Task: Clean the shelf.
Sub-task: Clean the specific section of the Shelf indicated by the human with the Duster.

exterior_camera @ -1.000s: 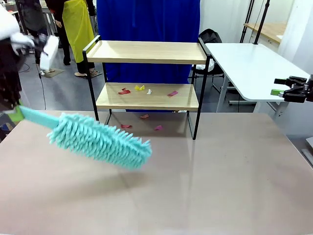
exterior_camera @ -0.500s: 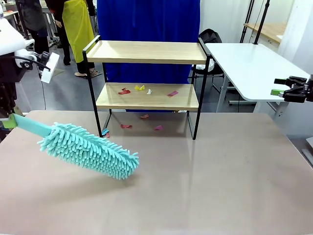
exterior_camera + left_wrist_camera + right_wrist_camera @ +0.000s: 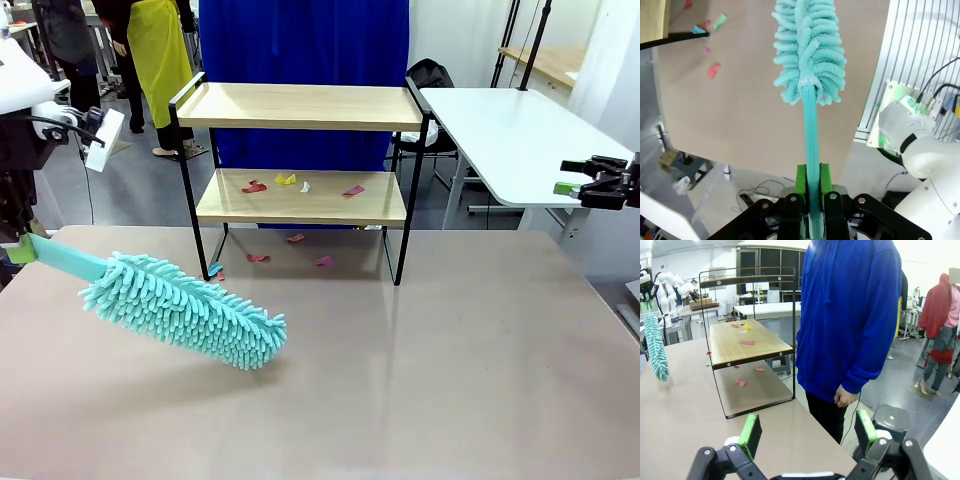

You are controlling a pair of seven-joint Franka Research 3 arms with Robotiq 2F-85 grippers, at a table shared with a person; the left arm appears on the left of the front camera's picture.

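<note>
Front view: the duster (image 3: 185, 310), clamped in the left gripper (image 3: 811, 174), had pulled back toward eight o'clock from the shelf (image 3: 300, 106) at twelve; its scraps (image 3: 255, 186) lay unswept. Right gripper (image 3: 578, 181) gaped empty at three.

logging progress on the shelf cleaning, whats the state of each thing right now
left gripper: shut on the handle of the duster
right gripper: open, holding nothing
duster: held tilted over the table
shelf: upright, coloured scraps on its lower board
floor scraps: lying on the table under the shelf
</note>
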